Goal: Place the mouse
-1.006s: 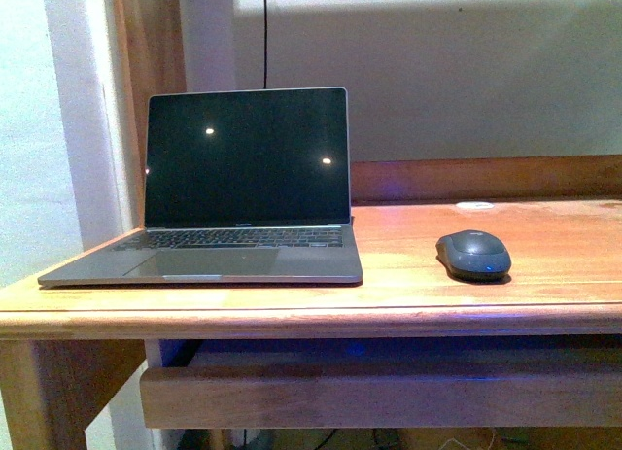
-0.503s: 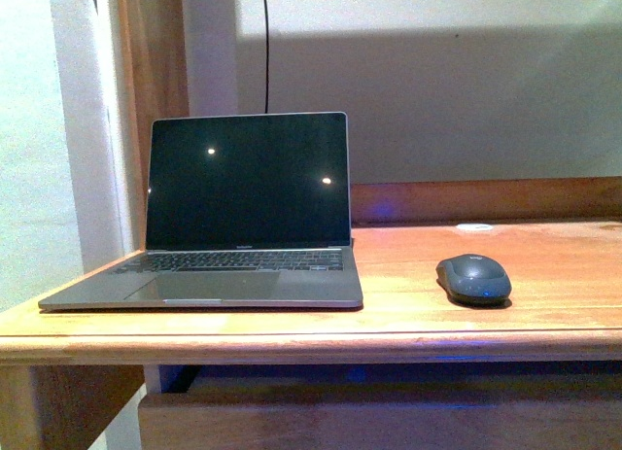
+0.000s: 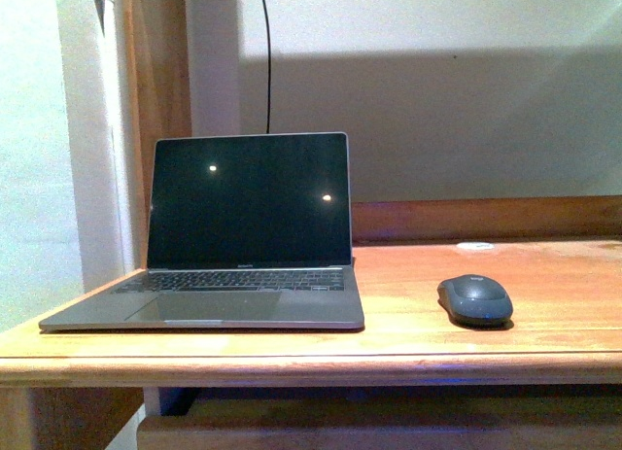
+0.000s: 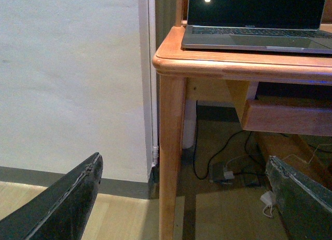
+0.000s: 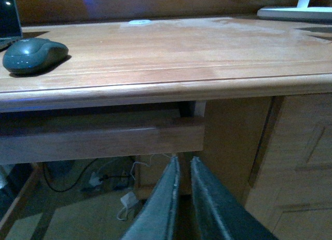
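Mouse (image 3: 474,299) sits on the tabletop (image 3: 408,324), beside the laptop (image 3: 248,231), nothing touching it. Our left hand (image 4: 181,198) is spread wide, right hand (image 5: 181,191) nearly together, both empty below the edge. We judge placing done.

An open laptop (image 3: 248,236) sits on the left part of the wooden desk (image 3: 408,328), its dark screen upright and showing two small bright reflections. A small white disc (image 3: 475,246) lies near the desk's raised back rail. A thin black cable (image 3: 266,61) runs down the pale wall behind the screen. Under the desktop a wooden drawer front (image 5: 98,139) spans the frame, and tangled cables (image 4: 228,170) lie on the floor below. A flat white base (image 5: 295,12) rests at the desk's far corner in the right wrist view.
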`<action>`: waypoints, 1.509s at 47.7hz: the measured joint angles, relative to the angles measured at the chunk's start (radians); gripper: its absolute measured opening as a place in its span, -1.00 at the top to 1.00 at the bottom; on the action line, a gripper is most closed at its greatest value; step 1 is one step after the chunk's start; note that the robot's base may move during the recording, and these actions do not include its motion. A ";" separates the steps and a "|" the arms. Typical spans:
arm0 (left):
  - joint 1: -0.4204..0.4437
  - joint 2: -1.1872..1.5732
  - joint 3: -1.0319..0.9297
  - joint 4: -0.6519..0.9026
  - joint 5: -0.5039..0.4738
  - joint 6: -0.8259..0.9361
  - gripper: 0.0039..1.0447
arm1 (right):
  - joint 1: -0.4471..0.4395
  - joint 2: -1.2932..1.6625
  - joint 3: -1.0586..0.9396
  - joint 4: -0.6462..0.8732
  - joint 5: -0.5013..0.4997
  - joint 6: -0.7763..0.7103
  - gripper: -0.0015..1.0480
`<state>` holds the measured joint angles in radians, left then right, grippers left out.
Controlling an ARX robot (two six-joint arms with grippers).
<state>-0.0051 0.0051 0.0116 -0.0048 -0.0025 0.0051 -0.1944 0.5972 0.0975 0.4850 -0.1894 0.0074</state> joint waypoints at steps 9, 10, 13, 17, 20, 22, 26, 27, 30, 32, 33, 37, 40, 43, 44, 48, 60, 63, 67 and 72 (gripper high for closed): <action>0.000 0.000 0.000 0.000 0.000 0.000 -0.86 | 0.064 -0.107 -0.035 -0.065 0.064 -0.004 0.95; 0.000 0.000 0.000 0.000 0.000 0.000 -0.86 | 0.069 -0.116 -0.039 -0.071 0.069 -0.004 0.95; 0.000 0.000 0.000 0.000 0.000 0.000 -0.86 | 0.111 -0.151 -0.048 -0.099 0.135 -0.004 0.95; 0.000 0.000 0.000 0.000 0.001 0.000 -0.86 | 0.185 -0.201 -0.060 -0.133 0.175 -0.005 0.95; 0.000 0.000 0.000 0.000 0.000 0.000 -0.86 | 0.189 -0.215 -0.072 -0.126 0.185 -0.005 0.95; 0.000 0.000 0.000 0.000 0.000 0.000 -0.86 | 0.190 -0.220 -0.082 -0.117 0.185 -0.005 0.95; 0.000 0.000 0.000 0.000 0.001 0.000 -0.86 | 0.191 -0.245 -0.082 -0.134 0.187 -0.005 0.95; 0.000 0.000 0.000 0.000 0.001 0.000 -0.86 | 0.191 -0.252 -0.082 -0.142 0.186 -0.005 0.95; 0.000 0.000 0.000 0.000 0.001 0.000 -0.86 | 0.191 -0.274 -0.082 -0.160 0.187 -0.005 0.95; 0.000 0.000 0.000 0.000 0.000 0.000 -0.86 | 0.191 -0.285 -0.082 -0.171 0.187 -0.005 0.95; 0.000 0.000 0.000 0.000 0.000 0.000 -0.86 | 0.191 -0.293 -0.082 -0.179 0.186 -0.005 0.95; 0.000 0.000 0.000 0.000 0.000 0.000 -0.86 | 0.191 -0.318 -0.082 -0.203 0.186 -0.005 0.95; 0.000 0.000 0.000 0.000 0.001 0.000 -0.86 | 0.191 -0.337 -0.082 -0.223 0.186 -0.005 0.95; 0.000 0.000 0.000 0.000 0.001 0.000 -0.86 | 0.191 -0.360 -0.082 -0.248 0.186 -0.005 0.95; 0.000 0.000 0.000 0.000 0.000 0.000 -0.86 | 0.191 -0.367 -0.082 -0.256 0.187 -0.005 0.95; 0.000 0.000 0.000 0.000 0.000 0.000 -0.86 | 0.191 -0.394 -0.082 -0.282 0.187 -0.005 0.95; 0.000 0.000 0.000 0.000 0.001 0.000 -0.86 | 0.191 -0.582 -0.082 -0.479 0.185 -0.005 0.95; 0.000 0.000 0.000 0.000 0.002 0.000 -0.86 | 0.191 -0.592 -0.082 -0.481 0.188 -0.005 0.95; 0.000 0.000 0.000 0.000 0.002 0.000 -0.86 | 0.191 -0.591 -0.082 -0.483 0.187 -0.005 0.95; 0.000 0.000 0.000 0.000 0.002 0.000 -0.86 | 0.191 -0.593 -0.082 -0.484 0.187 -0.005 0.80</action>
<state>-0.0051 0.0051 0.0116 -0.0048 -0.0006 0.0048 -0.0032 0.0044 0.0154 0.0013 -0.0025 0.0021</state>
